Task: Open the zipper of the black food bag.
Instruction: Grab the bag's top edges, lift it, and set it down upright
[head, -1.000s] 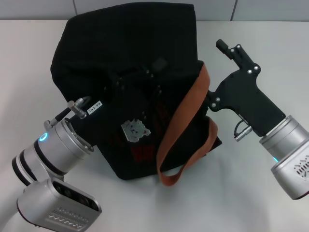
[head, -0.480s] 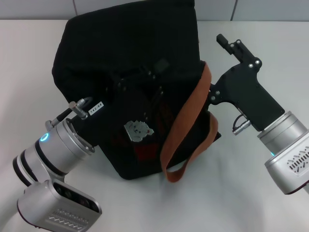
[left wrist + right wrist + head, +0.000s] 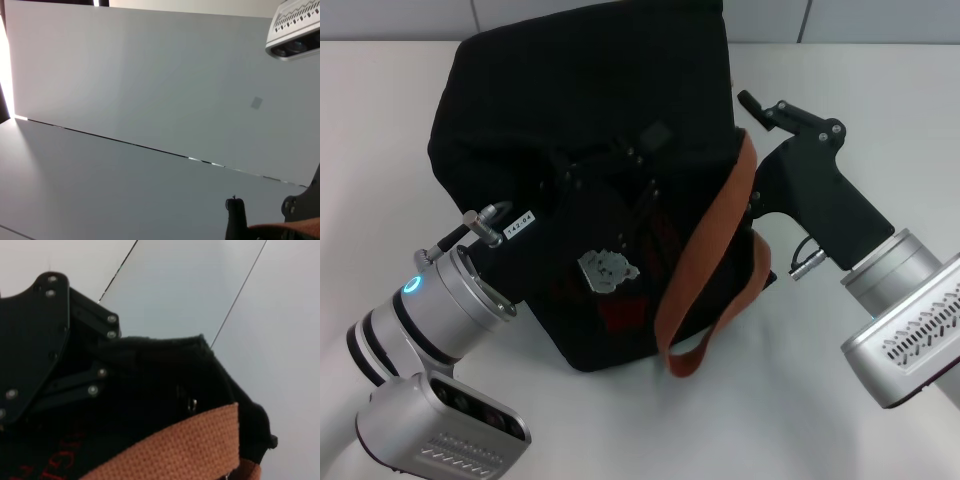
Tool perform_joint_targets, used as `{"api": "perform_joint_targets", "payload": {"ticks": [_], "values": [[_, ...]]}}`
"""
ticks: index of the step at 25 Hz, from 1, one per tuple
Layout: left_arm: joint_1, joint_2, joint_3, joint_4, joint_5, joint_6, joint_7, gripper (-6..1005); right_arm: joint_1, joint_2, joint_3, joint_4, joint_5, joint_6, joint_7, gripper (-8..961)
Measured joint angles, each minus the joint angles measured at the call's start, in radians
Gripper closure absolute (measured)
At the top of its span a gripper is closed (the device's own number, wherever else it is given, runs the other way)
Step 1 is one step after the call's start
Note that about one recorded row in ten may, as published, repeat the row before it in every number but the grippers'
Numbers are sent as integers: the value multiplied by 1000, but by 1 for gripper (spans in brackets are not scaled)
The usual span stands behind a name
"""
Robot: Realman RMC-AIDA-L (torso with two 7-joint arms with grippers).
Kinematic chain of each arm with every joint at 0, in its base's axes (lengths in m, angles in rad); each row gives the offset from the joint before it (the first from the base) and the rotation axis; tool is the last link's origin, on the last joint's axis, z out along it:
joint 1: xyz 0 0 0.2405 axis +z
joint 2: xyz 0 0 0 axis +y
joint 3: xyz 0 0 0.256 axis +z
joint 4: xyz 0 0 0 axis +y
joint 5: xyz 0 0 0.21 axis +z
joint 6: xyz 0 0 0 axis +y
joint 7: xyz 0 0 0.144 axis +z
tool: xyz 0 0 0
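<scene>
The black food bag (image 3: 580, 90) lies tilted in the middle of the white table, with a bear picture (image 3: 605, 268) and dim red lettering on its front. A brown strap handle (image 3: 705, 250) loops down its right side. My left gripper (image 3: 615, 160) is pressed against the bag's front above the bear and blends into the black fabric. In the right wrist view its black linkage (image 3: 35, 340) lies over the bag. My right gripper (image 3: 760, 105) is at the bag's right edge, just above the strap. A small silver piece (image 3: 192, 402) near the bag's corner may be the zipper pull. The zip track cannot be made out.
The white table (image 3: 840, 440) extends on all sides of the bag, and a grey wall (image 3: 880, 18) stands behind it. The left arm's silver wrist (image 3: 440, 310) is at the front left. The right arm's silver wrist (image 3: 910, 330) is at the front right.
My right gripper has swung left, from beside the bag to its right edge above the strap. The strap loop and the bag's front corner shifted slightly. The left arm stayed put.
</scene>
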Motion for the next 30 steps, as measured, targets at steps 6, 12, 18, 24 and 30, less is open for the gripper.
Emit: {"api": "perform_joint_targets", "payload": {"ticks": [6, 12, 18, 24, 30], "values": [[0, 0, 0, 0, 0, 0, 0, 900, 9, 0, 2, 8, 0, 30, -4, 723], [0, 0, -1, 0, 0, 0, 0, 900, 16, 0, 7, 17, 0, 47, -7, 833], [0, 0, -6, -1, -3, 0, 0, 900, 8, 0, 7, 17, 2, 55, -20, 955], [4, 0, -33, -13, -3, -2, -5, 900, -90, 0, -6, 7, 0, 131, -46, 951], [5, 0, -34, -13, -5, -3, -11, 900, -155, 0, -23, -17, -1, 143, -47, 944]]}}
